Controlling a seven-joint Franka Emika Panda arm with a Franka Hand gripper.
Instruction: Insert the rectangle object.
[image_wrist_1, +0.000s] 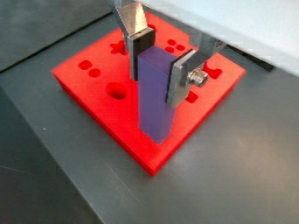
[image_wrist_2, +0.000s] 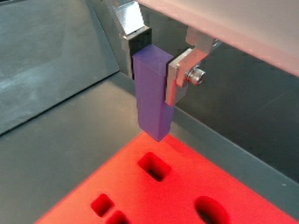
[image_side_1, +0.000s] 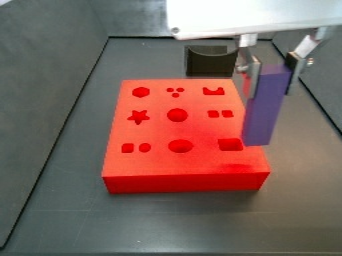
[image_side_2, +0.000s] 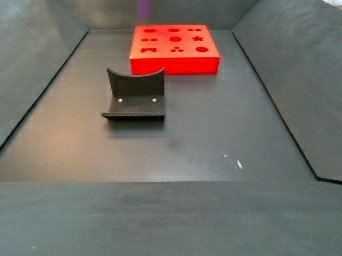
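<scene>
Purple rectangle object (image_side_1: 267, 105) hangs upright, clamped between the silver fingers (image_wrist_1: 184, 77) of the gripper (image_wrist_1: 162, 59) at its upper end. In a side view it sits at about 3 o'clock of the red block (image_side_1: 160, 140), lower end just right of the square hole (image_side_1: 231, 144) near the block's front right corner; cannot tell if it touches the block there. In a wrist view (image_wrist_2: 153, 92) the bar's bottom end is clear of the red surface, above the block edge, with a rectangular slot (image_wrist_2: 153, 166) at 6 o'clock of it, not entered. In both wrist views dark pads press on the bar's two opposite faces. Block top shows assorted cutouts: star (image_side_1: 138, 117), circles, squares. Dark grey curved holder (image_side_2: 135, 96) stands on the dark floor (image_side_2: 201, 140), well apart from the block, at about 7 o'clock of it in that side view (image_side_2: 174, 48); gripper not seen there.
</scene>
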